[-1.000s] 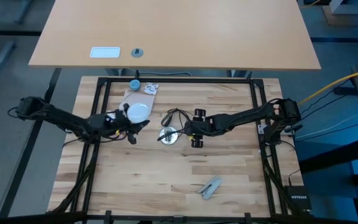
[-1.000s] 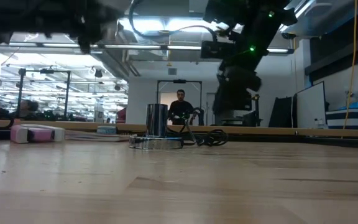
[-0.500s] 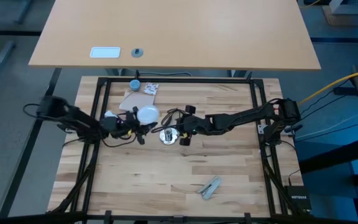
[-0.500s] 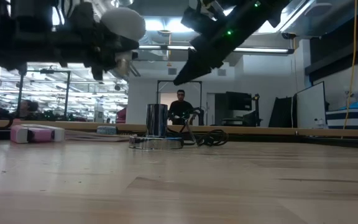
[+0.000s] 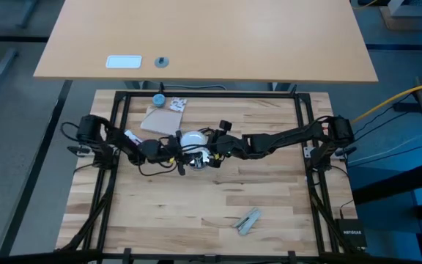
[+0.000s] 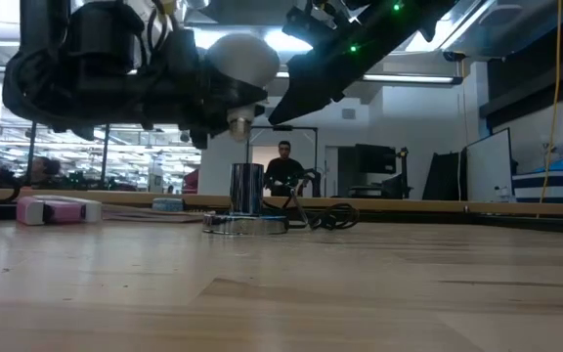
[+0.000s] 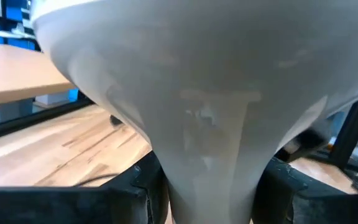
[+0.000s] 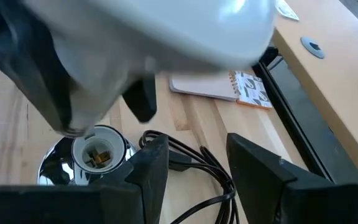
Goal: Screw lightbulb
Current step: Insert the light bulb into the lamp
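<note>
We hold the bulb point(image 6: 243, 61) in our left gripper point(image 6: 203, 93), fingers clamped on its narrow neck so the grey screw tip points down and stays free to enter the socket point(image 8: 96, 151). It hangs just above that socket, not yet touching. The bulb is smooth, frosted white and pear-shaped; the socket sits in a shiny, mirror-like round base point(image 6: 245, 224) with a black cord point(image 8: 185, 163) trailing off over the pale wood table point(image 5: 196, 205). Our right gripper point(image 8: 192, 163) hovers above the base, fingers apart and empty, probably placed to steady it for the twisting.
</note>
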{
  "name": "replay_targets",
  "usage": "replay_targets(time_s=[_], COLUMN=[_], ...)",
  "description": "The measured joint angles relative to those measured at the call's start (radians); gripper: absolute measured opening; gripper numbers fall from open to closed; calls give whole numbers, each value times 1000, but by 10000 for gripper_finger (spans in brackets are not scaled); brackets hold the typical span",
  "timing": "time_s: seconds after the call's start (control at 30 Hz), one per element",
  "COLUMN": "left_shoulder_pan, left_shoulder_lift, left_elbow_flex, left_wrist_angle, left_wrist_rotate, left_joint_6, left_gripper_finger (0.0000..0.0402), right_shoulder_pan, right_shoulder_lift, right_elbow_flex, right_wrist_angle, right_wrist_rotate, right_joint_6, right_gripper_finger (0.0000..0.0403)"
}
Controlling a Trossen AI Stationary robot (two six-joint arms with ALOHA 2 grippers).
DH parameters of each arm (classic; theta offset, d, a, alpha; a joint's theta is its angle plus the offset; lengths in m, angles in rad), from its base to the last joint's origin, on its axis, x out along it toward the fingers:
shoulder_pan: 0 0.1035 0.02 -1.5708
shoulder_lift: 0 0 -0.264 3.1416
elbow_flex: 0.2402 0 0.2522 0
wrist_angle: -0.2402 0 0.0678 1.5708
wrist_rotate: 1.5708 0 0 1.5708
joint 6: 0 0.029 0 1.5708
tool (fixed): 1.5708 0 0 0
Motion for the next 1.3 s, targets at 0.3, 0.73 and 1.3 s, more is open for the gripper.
replay_targets(time_s=[0.3,0.73,1.3], left_shoulder_pan=[31,48,47], left_shoulder_lift=[50,117,122], left_elbow_flex=[3,52,22], left_wrist_angle=[1,8,10], left_wrist_rotate=[-1,58,56], left_joint_6=[0,-9,8], left_gripper_finger=[157,157,157], right_shoulder_pan=[0,0,1], right_shoulder_lift=[0,0,0], right_elbow_flex=[0,0,0], right_wrist_angle=[-2,-11,-19], right_wrist_rotate=[13,64,98], right_joint_6=[7,52,54], right_gripper_finger=[167,167,167])
